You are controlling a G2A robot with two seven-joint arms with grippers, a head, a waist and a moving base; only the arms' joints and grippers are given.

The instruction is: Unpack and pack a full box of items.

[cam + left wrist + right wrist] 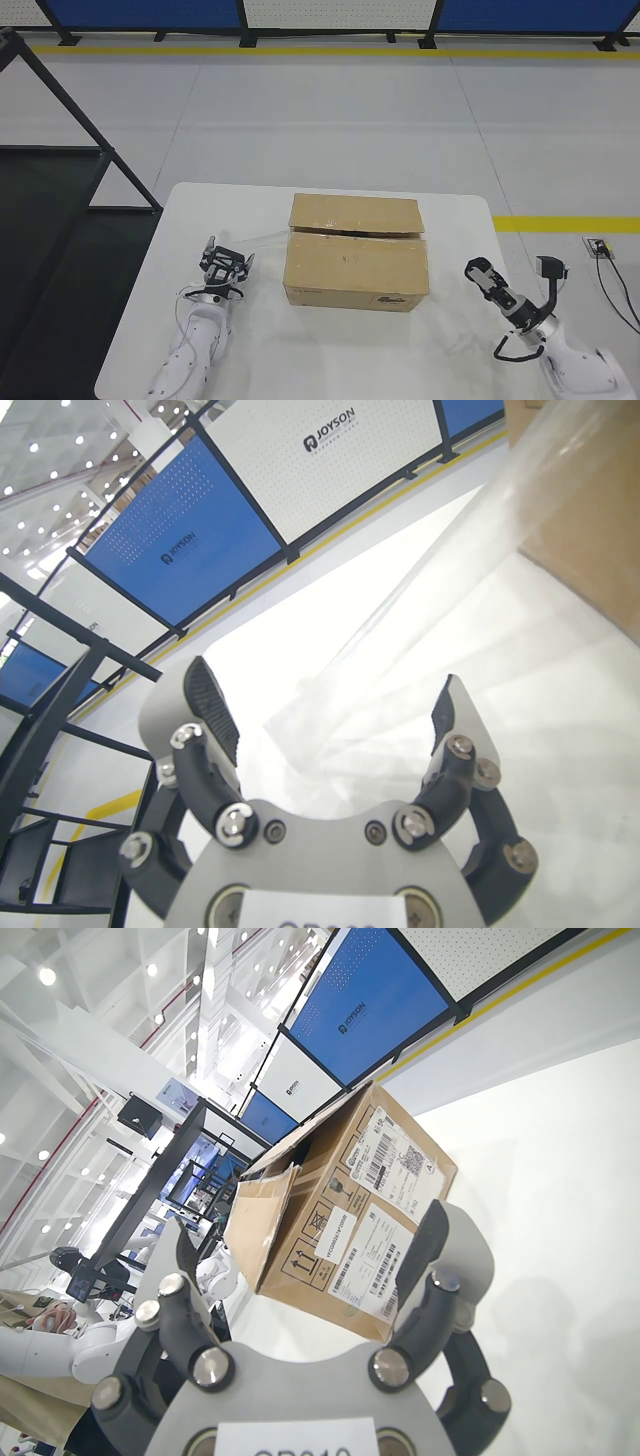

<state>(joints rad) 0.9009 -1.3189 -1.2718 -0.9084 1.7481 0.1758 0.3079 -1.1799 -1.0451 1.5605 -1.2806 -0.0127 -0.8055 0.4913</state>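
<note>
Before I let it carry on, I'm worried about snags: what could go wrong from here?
1. The clear tape strip runs from the box toward the left arm's open jaws; it could stick to them or tug the box.
2. The flap is only ajar and creased, so the right arm's jaws might catch or tear it.

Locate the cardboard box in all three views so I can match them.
Top view: the cardboard box sits mid-picture, on the middle of the table.
Left wrist view: the cardboard box is a brown corner at the frame edge, beyond the open left tool.
Right wrist view: the cardboard box is straight ahead of the open right tool, labelled side facing it.
Shared landmark: the blue panel fence.
</note>
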